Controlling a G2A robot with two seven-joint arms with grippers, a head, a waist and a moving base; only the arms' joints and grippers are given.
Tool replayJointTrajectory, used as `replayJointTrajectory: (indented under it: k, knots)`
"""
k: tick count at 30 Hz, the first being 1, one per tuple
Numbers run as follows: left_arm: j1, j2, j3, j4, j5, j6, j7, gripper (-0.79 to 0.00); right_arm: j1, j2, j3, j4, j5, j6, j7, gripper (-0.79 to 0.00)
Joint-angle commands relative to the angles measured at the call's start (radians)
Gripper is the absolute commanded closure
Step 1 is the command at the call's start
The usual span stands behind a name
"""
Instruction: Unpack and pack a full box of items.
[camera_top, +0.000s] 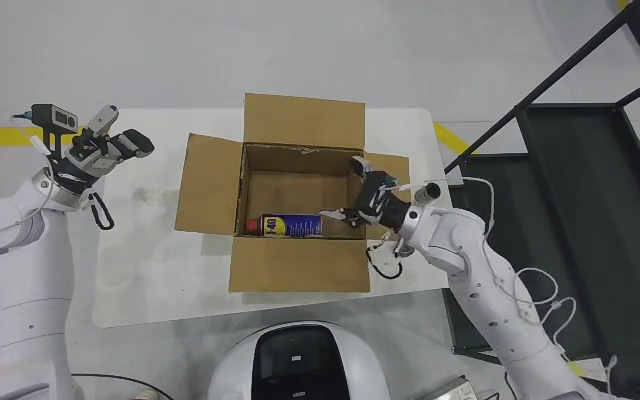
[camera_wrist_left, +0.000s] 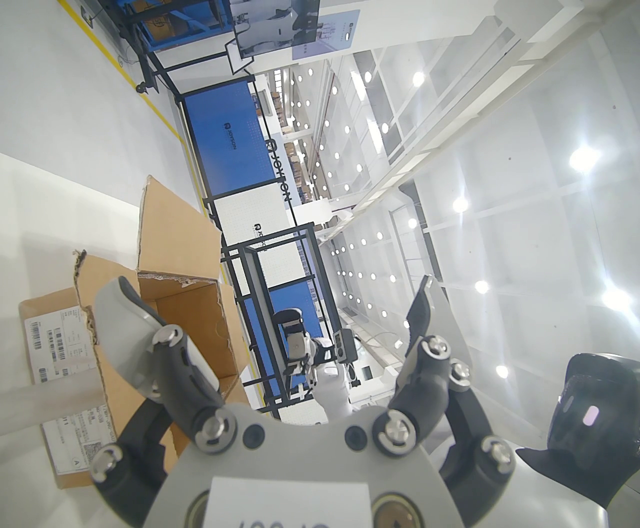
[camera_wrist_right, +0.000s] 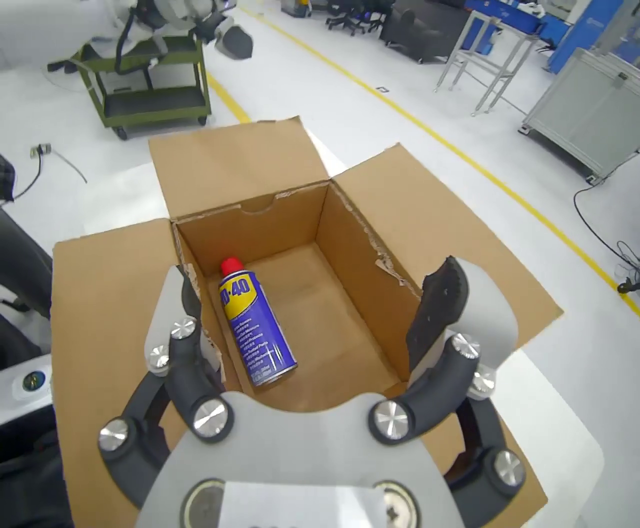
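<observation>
Right gripper (camera_wrist_right: 316, 277) spread wide, nothing in it, hanging over the right end of the open box and aimed roughly level across it. Left gripper (camera_wrist_left: 270, 292) also spread and empty, raised at the table's left edge, well apart from the box, angled up and away. I'd leave it parked.

White rectangular table (camera_top: 150, 265) carries the brown cardboard box (camera_top: 300, 268) mid-table, all four flaps folded outward. Lone item inside: blue-and-yellow metal spray can with red cap (camera_wrist_right: 256, 330), lying on its side on the box floor along the wall nearest the robot body, cap toward the left end.

Step, as I read it: take that can out. It could be a fresh drop-in instead, can't tell from this.

For a clean pick I'd bring the wrist over the can's mid-body and turn it so the jaws close across the round body, not along its length. Tricky bit: the can looks to be touching or just beside the wall, so one finger has to slip into that gap and will likely scrape cardboard. I'd consider nudging the can toward the middle of the floor first. Descend slowly, keep off the torn rim, and close gently, since a smooth cylinder may roll. Lift straight up before going sideways.
</observation>
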Motion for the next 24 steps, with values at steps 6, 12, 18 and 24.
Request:
replayJointTrajectory:
  k: [6, 12, 18, 24]
  knots:
    - [0.0, 0.0, 0.0, 0.0, 0.0, 0.0, 0.0, -0.785, -0.231, 0.029, 0.266, -0.011, 0.078, -0.006, -0.004, -0.785]
    - [0.0, 0.0, 0.0, 0.0, 0.0, 0.0, 0.0, -0.785, -0.377, 0.038, 0.403, 0.019, 0.119, 0.015, -0.003, -0.785]
    - [0.0, 0.0, 0.0, 0.0, 0.0, 0.0, 0.0, -0.785, -0.392, 0.039, 0.418, 0.048, 0.132, 0.009, -0.005, -0.785]
    - [0.0, 0.0, 0.0, 0.0, 0.0, 0.0, 0.0, -0.785, -0.392, 0.039, 0.418, 0.048, 0.132, 0.009, -0.005, -0.785]
